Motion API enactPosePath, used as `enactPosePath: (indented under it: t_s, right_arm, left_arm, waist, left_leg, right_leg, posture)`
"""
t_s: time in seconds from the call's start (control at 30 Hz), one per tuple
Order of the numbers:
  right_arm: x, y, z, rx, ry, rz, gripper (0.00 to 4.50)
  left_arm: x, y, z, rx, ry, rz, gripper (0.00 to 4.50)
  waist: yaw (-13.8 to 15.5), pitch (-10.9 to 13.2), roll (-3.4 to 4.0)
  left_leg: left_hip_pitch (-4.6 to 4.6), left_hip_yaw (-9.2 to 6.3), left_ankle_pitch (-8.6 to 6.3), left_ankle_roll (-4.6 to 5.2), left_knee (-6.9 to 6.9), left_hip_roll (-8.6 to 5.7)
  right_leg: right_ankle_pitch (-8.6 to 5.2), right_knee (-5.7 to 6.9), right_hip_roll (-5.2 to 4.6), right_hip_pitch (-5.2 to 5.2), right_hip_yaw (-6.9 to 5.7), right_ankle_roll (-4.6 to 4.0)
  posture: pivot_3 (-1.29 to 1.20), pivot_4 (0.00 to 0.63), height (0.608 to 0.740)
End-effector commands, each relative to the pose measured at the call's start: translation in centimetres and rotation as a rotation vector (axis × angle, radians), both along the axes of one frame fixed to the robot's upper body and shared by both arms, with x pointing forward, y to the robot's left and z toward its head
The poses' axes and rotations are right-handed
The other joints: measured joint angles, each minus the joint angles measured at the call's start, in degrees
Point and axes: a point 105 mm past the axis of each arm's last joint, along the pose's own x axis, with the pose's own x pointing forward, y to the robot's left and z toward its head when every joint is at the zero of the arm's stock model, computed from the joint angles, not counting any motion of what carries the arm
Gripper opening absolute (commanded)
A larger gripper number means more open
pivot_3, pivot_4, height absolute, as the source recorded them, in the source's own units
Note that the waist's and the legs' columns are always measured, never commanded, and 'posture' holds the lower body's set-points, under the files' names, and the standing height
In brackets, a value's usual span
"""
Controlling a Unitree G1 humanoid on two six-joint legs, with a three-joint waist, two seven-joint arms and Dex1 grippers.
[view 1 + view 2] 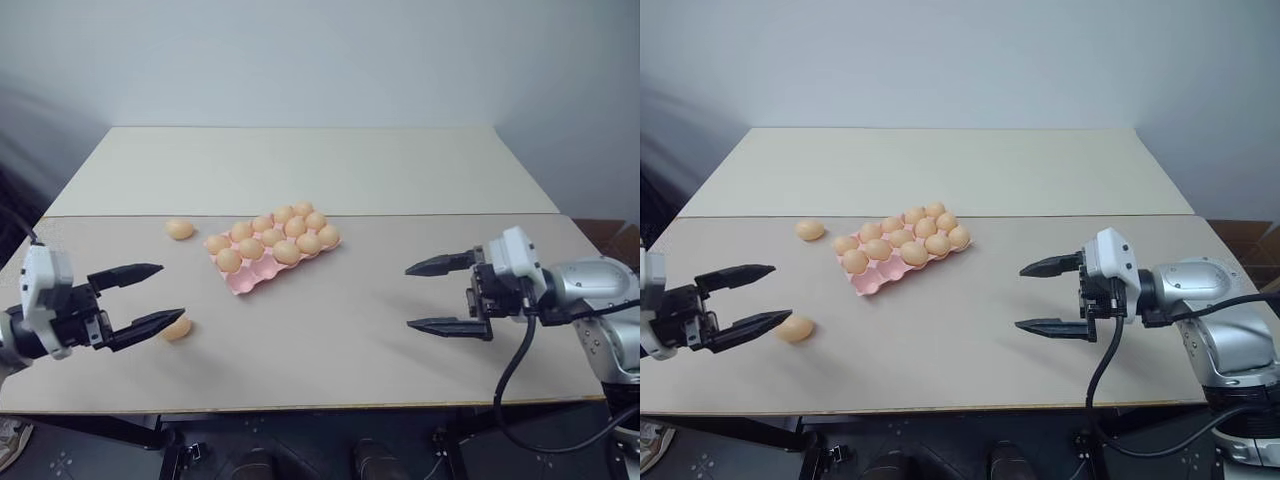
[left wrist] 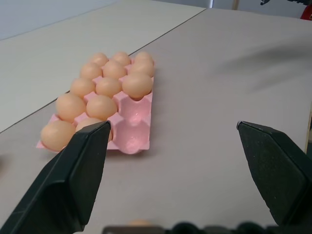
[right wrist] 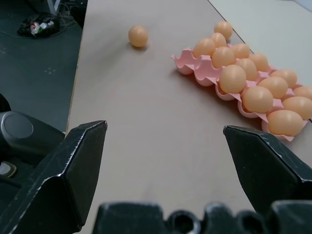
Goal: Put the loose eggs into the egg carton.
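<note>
The pink egg carton (image 1: 243, 282) lies slanted at mid-table, holding several tan eggs (image 1: 272, 237); two cups at its near-left end (image 2: 132, 127) are bare. One loose egg (image 1: 180, 229) rests on the table left of the carton. Another loose egg (image 1: 177, 328) lies just beyond the lower fingertip of my left gripper (image 1: 170, 292), not between the fingers. That gripper is open, empty, and points right across the table. My right gripper (image 1: 409, 297) hovers open and empty at the right, pointing left toward the carton, well apart from it.
Two pale tabletops meet at a seam (image 1: 450, 214) running behind the carton. The near table edge (image 1: 330, 408) runs below both grippers. Bare tabletop lies between the carton and the right gripper. Dark floor with some clutter (image 3: 39, 24) lies off the table's near edge.
</note>
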Motion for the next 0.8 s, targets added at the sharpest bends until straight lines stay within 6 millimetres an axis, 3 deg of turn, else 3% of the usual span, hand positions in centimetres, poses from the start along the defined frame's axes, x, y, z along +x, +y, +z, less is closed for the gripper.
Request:
enactPosePath:
  t_s: [0.03, 0.17, 0.33, 0.63, 0.8]
  right_arm:
    - [-0.6, 0.2, 0.9, 0.011, -0.049, 0.033, 4.44]
    - [-0.7, 0.7, 0.8, 0.011, -0.047, 0.069, 4.44]
    - [-0.5, 1.2, 0.8, 0.024, -0.058, 0.081, 4.44]
    - [-0.7, 1.5, 1.1, 0.034, -0.082, 0.099, 4.44]
    - [-1.0, 1.6, 1.3, 0.036, -0.091, 0.096, 4.44]
  left_arm:
    - [-1.0, 1.5, 1.0, 0.051, -0.038, 0.069, 4.50]
    - [-1.9, 3.8, 0.2, 0.147, 0.011, 0.149, 4.50]
    - [-2.0, 4.6, -1.9, 0.261, 0.071, 0.154, 4.50]
    - [3.2, 2.5, -7.4, 0.460, 0.092, 0.062, 4.50]
    - [5.2, 1.8, -9.2, 0.533, 0.120, 0.025, 4.50]
  waist:
    - [-0.1, 0.0, 0.00]
    - [0.0, 0.0, -0.02]
    - [0.1, 0.0, -0.01]
    - [1.4, 0.0, -0.03]
    - [1.5, 0.0, -0.03]
  left_leg:
    - [0.01, 0.01, 0.00, 0.00, 0.00, 0.00]
    - [0.05, 0.02, 0.00, 0.00, 0.00, 0.00]
    - [0.11, 0.04, 0.00, 0.00, 0.00, 0.00]
    - [0.05, 0.04, 0.00, 0.00, 0.00, -0.02]
    - [0.04, 0.05, 0.00, 0.00, 0.00, -0.02]
  right_leg:
    - [0.00, -0.01, 0.00, 0.00, 0.01, 0.00]
    - [0.00, 0.04, 0.00, 0.01, 0.00, 0.00]
    - [-0.01, 0.05, 0.00, 0.04, 0.00, -0.01]
    - [0.00, 0.04, 0.00, 0.00, 0.00, -0.02]
    - [0.01, 0.06, 0.01, 0.01, 0.00, -0.02]
  posture:
    - [0.00, 0.150, 0.740]
    - [0.00, 0.150, 0.740]
    - [0.00, 0.150, 0.740]
    - [0.00, 0.150, 0.740]
    - [0.00, 0.150, 0.740]
